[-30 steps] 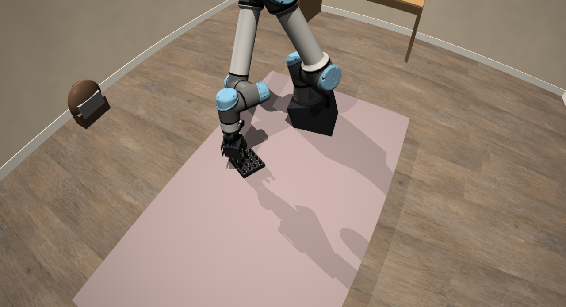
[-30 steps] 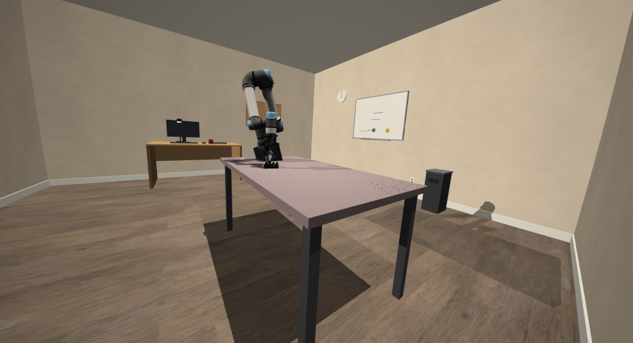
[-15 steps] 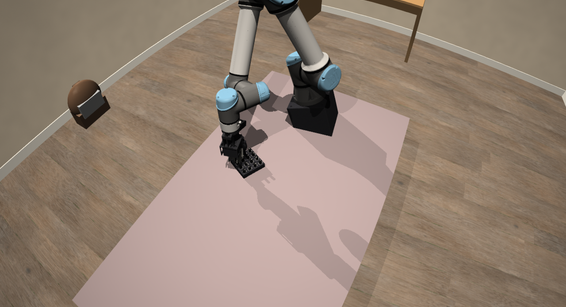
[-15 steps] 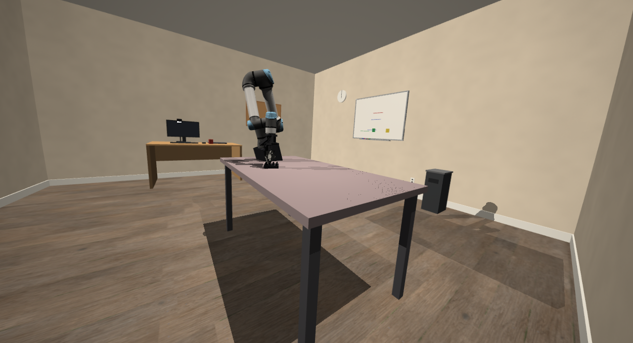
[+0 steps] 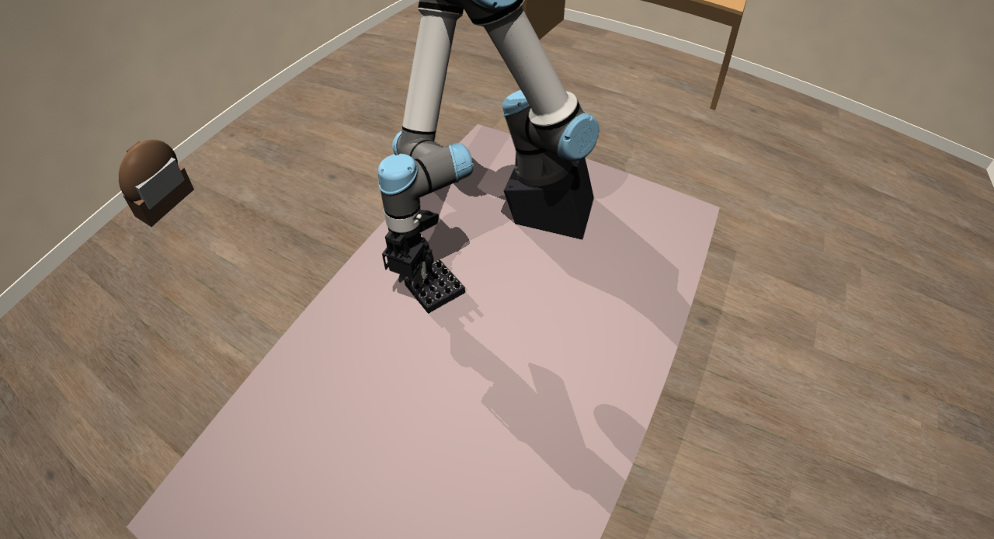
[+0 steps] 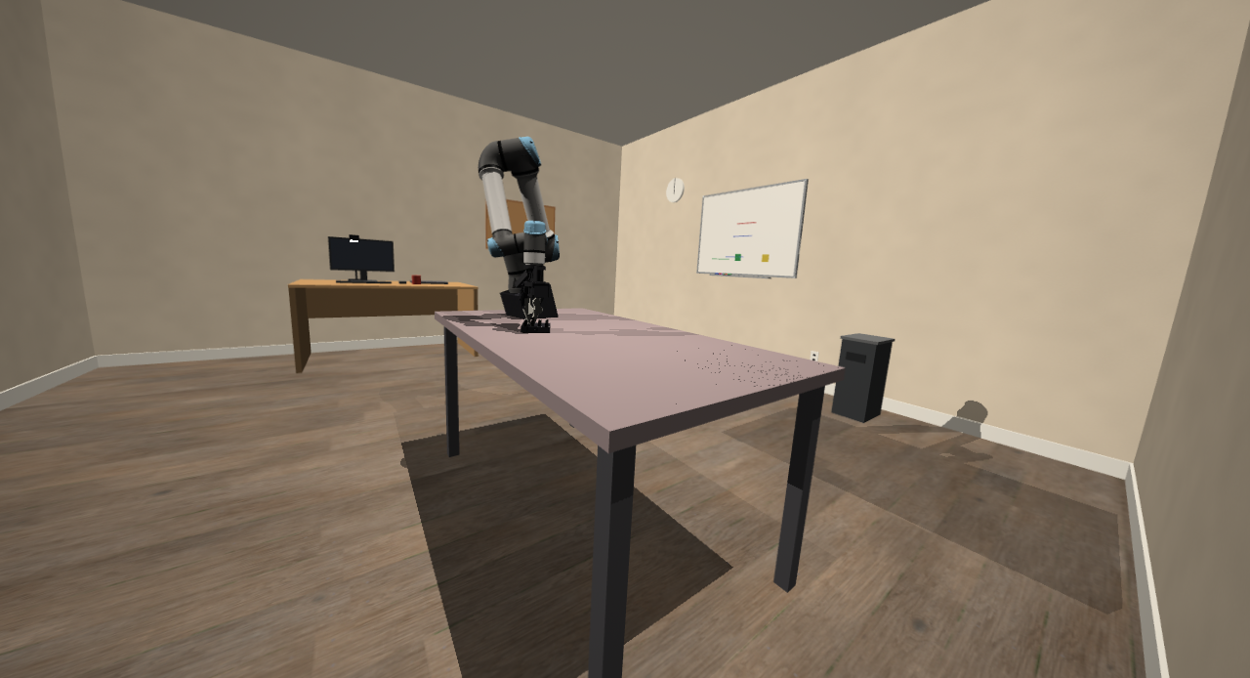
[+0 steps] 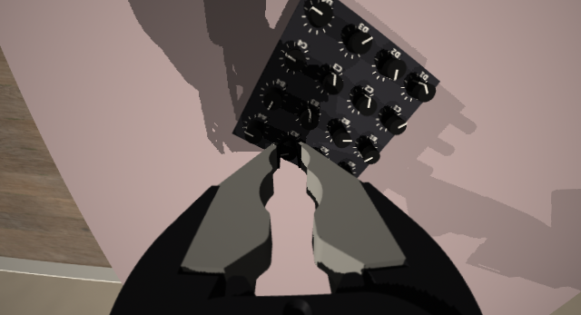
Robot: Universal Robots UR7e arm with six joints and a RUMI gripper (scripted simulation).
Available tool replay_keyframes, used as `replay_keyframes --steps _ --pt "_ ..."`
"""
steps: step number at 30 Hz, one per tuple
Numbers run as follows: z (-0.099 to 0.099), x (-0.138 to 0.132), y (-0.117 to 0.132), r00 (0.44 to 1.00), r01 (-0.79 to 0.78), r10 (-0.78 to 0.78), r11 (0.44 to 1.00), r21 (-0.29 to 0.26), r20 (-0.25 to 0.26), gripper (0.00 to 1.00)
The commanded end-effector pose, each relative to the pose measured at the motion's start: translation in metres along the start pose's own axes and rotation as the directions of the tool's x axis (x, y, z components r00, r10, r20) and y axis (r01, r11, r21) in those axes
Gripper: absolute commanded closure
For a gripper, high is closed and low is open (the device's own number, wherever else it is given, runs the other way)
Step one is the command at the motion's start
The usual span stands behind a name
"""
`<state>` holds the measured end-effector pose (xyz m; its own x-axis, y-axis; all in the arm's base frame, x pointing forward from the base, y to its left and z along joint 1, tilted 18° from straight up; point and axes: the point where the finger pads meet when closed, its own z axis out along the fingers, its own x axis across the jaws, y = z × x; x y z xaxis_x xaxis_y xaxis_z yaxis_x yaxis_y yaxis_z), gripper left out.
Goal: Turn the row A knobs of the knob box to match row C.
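Note:
The black knob box (image 5: pixel 444 300) (image 6: pixel 535 327) (image 7: pixel 347 63) lies on the table, turned at an angle in the wrist view. My gripper (image 5: pixel 422 276) (image 7: pixel 288 144) is shut on knob A3, whose pointer shows only faintly between the jaw tips. Knob A4 (image 7: pixel 254 130) is left of the jaws, in shadow. Knob A1 (image 7: pixel 347 166) is partly visible; A2 is mostly hidden behind the right jaw. Row C shows knob C4 (image 7: pixel 293 59), knob C3 (image 7: pixel 333 83), knob C2 (image 7: pixel 366 103) and knob C1 (image 7: pixel 394 122), each with a white pointer. The socket is not visible.
Row B, with knob B3 (image 7: pixel 310 118) and knob B2 (image 7: pixel 340 134), stands close beyond row A. Row D, with knob D4 (image 7: pixel 318 13), is at the far side. The pink table (image 5: pixel 333 411) (image 6: pixel 594 367) carries the box near one long edge. The arm's black base (image 5: pixel 552 213) stands behind.

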<state>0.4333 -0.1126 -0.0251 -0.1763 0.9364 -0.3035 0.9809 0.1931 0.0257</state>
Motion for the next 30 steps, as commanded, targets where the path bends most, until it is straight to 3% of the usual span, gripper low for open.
replay_keyframes --steps 1,14,30 --pt "-0.0004 0.0002 0.0004 0.997 -0.074 0.074 0.997 0.000 0.001 0.96" --pt "-0.0004 0.0012 0.0006 0.956 -0.295 0.295 0.956 -0.001 0.001 0.96" --pt "-0.0004 0.0026 0.0012 0.815 -0.580 0.580 0.815 -0.001 0.001 0.96"
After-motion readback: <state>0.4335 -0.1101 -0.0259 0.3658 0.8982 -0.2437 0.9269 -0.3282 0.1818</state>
